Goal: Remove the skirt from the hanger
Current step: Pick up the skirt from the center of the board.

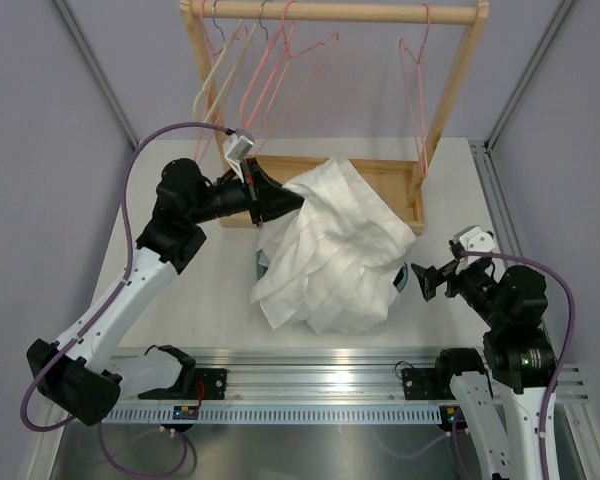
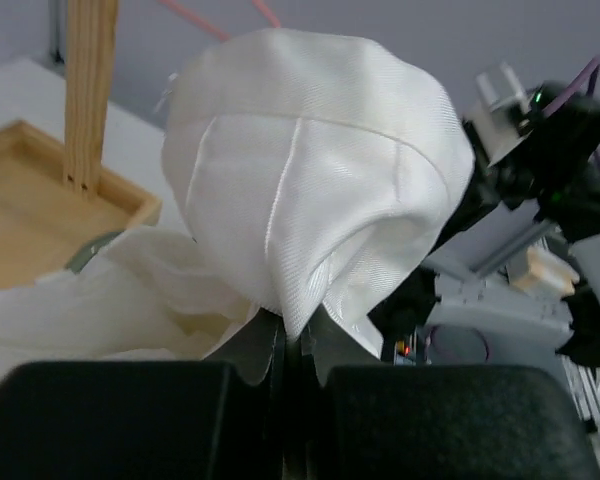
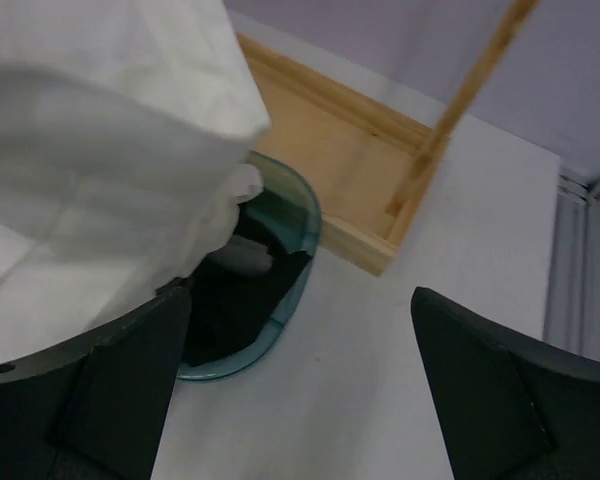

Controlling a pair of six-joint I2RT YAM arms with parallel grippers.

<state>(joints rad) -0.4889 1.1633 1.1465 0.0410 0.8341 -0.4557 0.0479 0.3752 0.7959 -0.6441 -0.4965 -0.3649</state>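
- Top view: the pale skirt (image 1: 335, 250) hangs bunched above the bench (image 1: 205, 295) in front of the rack (image 1: 450, 100). The left end effector (image 1: 272, 205) is at its left edge, and the right end effector (image 1: 423, 280) is just beside its right edge.
- Left wrist: the left end effector (image 2: 292, 345) is clenched on a skirt (image 2: 310, 180) fold, which balloons above it.
- Right wrist: the right end effector (image 3: 300, 340) is released, its fingers (image 3: 490, 390) wide apart. The skirt (image 3: 100, 150) drapes over the tub (image 3: 305, 225).

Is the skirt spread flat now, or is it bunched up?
Bunched up. The skirt hangs crumpled over the teal tub, one fold pinched in the shut jaws of the left gripper.
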